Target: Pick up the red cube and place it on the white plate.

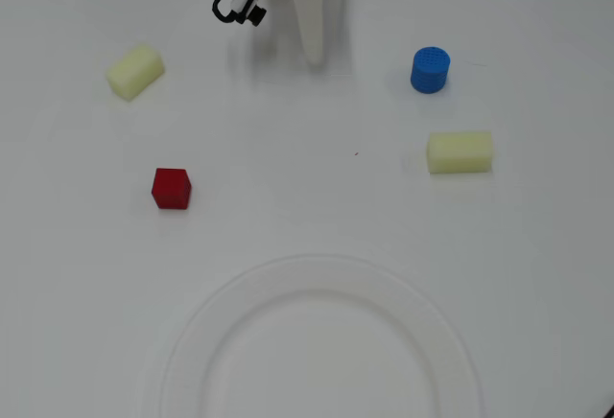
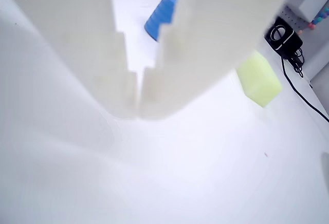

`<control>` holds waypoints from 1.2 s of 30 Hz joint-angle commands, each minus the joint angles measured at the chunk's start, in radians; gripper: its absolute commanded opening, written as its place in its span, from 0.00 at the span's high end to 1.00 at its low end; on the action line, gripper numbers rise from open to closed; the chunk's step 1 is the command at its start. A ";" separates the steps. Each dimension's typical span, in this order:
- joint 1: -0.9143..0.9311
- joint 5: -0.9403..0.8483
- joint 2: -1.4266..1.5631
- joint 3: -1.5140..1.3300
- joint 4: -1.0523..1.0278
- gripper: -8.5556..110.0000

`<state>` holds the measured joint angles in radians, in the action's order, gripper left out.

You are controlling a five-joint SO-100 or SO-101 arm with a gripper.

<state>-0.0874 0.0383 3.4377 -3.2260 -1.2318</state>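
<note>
- The white plate [image 1: 317, 274] is the biggest thing on the table [image 1: 537, 245], and I use it as my landmark; it lies at the bottom of the overhead view, its lower part cut off by the edge, with nothing on it.
- My gripper [image 1: 315, 57] sits far up from the plate, near the top edge, above the plate's middle. In the wrist view my two pale fingers [image 2: 87, 64] meet at their tips with only a thin seam between them, so they are together and hold nothing.
- One pale yellow block [image 1: 460, 151] lies up and to the right of the plate, apart from its rim; the other yellow block [image 1: 134, 71] lies far up and to the left.
- The blue cylinder [image 1: 430, 70] stands beyond the right-hand block, farther from the plate.
- The red cube [image 1: 172, 189] rests on the bare table just up and left of the plate's rim, clear of everything else and untouched.
- As I judge it, the task is at its start: the reach has not begun. Next I need to spread my fingers, swing toward the cube's side of the plate, and come down with one finger on each flat face before closing.
</note>
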 commanded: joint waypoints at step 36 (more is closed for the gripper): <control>0.209 -0.100 -1.177 1.118 0.038 0.92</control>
<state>0.0951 -0.0460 2.4160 -2.3163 -1.1628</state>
